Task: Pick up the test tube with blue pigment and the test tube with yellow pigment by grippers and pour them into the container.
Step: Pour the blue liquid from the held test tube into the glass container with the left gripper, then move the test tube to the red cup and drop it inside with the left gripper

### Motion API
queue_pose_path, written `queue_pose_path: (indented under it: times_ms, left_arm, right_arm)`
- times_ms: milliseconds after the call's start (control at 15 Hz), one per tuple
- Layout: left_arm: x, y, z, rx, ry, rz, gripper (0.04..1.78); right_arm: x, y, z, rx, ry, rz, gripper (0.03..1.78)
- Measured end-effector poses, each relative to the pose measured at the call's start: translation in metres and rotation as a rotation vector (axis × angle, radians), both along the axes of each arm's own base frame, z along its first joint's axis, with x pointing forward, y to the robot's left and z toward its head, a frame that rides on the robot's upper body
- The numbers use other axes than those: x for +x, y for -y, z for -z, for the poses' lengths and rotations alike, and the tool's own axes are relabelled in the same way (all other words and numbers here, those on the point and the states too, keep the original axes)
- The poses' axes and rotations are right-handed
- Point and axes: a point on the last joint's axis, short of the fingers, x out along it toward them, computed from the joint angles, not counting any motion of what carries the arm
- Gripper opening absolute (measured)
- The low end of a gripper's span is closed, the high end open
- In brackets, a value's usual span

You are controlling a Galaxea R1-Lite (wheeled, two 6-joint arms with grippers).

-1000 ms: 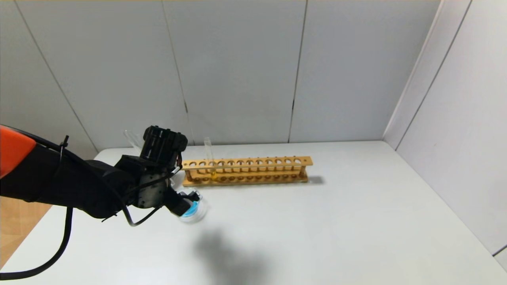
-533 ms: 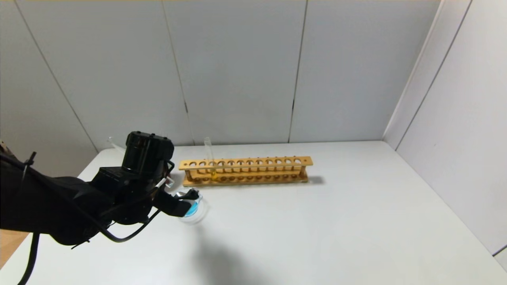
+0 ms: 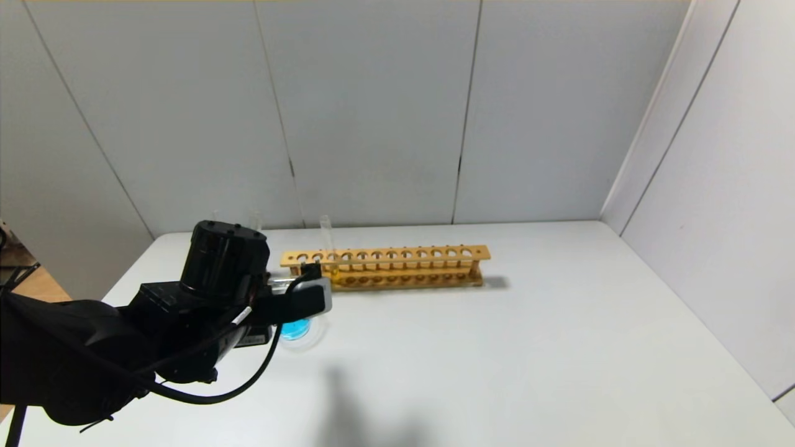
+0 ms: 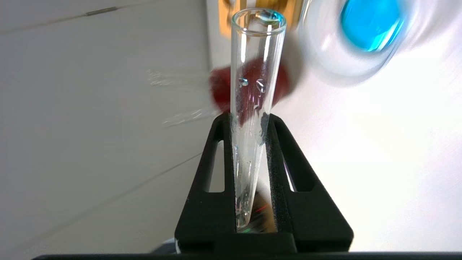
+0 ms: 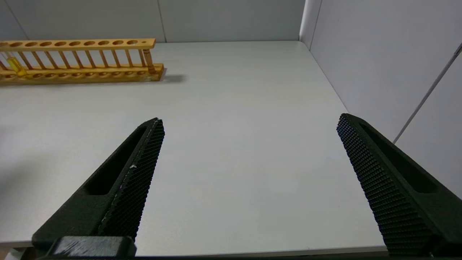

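A white tabletop (image 3: 497,360) fills the scene, walled by grey panels at the far side and on the right. The near and right parts of it are bare, leaving wide room there.

Nearest, at the right, the right pincer (image 5: 249,180) hangs released above bare tabletop, its two black fingers spread wide apart; it does not show in the head view.

At the near left, the bulky black left arm reaches in over the tabletop's left edge. Its left pincer (image 4: 252,130) is clenched on the test tube with blue pigment (image 4: 252,108), which now looks drained, with only droplets clinging inside the glass. In the head view the arm hides most of this tube.

Just right of the pincer sits the container (image 3: 301,332), a low clear glass dish holding a pool of blue liquid; the arm covers its left side. A dark red cup (image 4: 249,90) shows blurred behind the tube in the left wrist view only.

Farther back, a long wooden rack (image 3: 385,267) lies across the tabletop. The test tube with yellow pigment (image 3: 329,248) stands upright in a hole near its left end, apart from both pincers.
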Motion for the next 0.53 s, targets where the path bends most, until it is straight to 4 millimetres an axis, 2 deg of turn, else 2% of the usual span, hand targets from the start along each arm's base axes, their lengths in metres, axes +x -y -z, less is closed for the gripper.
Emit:
queue_pose_path:
  times_ms: [200,533]
  left_arm:
    - [-0.002,0.007,-0.013,-0.327,0.035,-0.091,0.32]
    - [-0.01,0.0,-0.041,-0.636,0.118,-0.204,0.32]
  right_arm:
    - [0.0,0.0,0.0,0.0,0.0,0.0,1.75]
    - [0.0,0.0,0.0,0.0,0.0,0.0,1.75]
